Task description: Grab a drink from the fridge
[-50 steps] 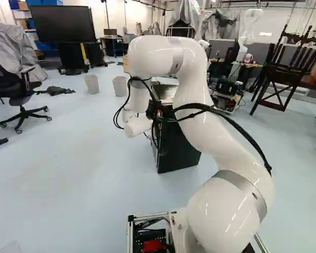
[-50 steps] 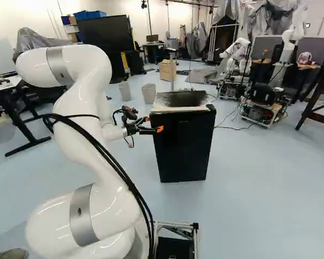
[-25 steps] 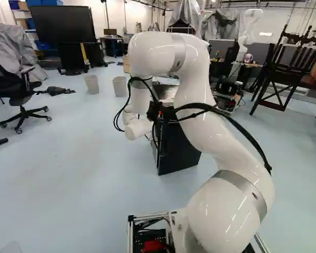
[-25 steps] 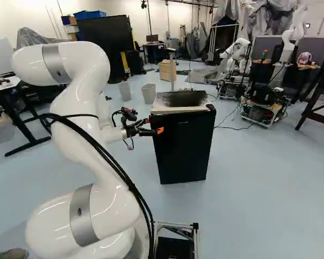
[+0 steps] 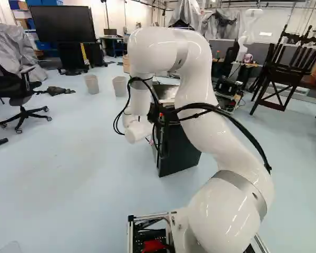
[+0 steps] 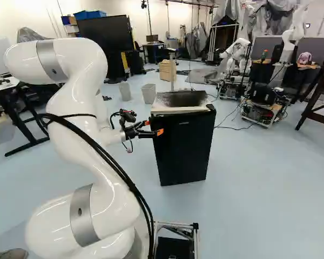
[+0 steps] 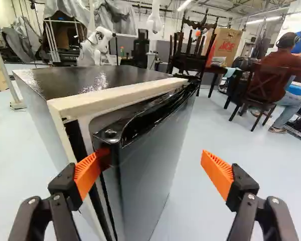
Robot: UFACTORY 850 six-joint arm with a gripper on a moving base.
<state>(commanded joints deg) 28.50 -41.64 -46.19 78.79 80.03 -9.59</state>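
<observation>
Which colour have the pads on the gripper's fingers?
The pads are orange; this shows best in the wrist view.

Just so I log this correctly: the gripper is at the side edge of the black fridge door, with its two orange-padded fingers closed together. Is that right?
Not quite: the fingers aren't closed together. The wrist view shows them standing wide apart. The gripper is indeed at the side edge of the black fridge door.

Bright all round in here, overhead tube lights (image 7: 184,5), glints along the white arm (image 5: 229,150), glare on the fridge top (image 7: 98,81)
</observation>
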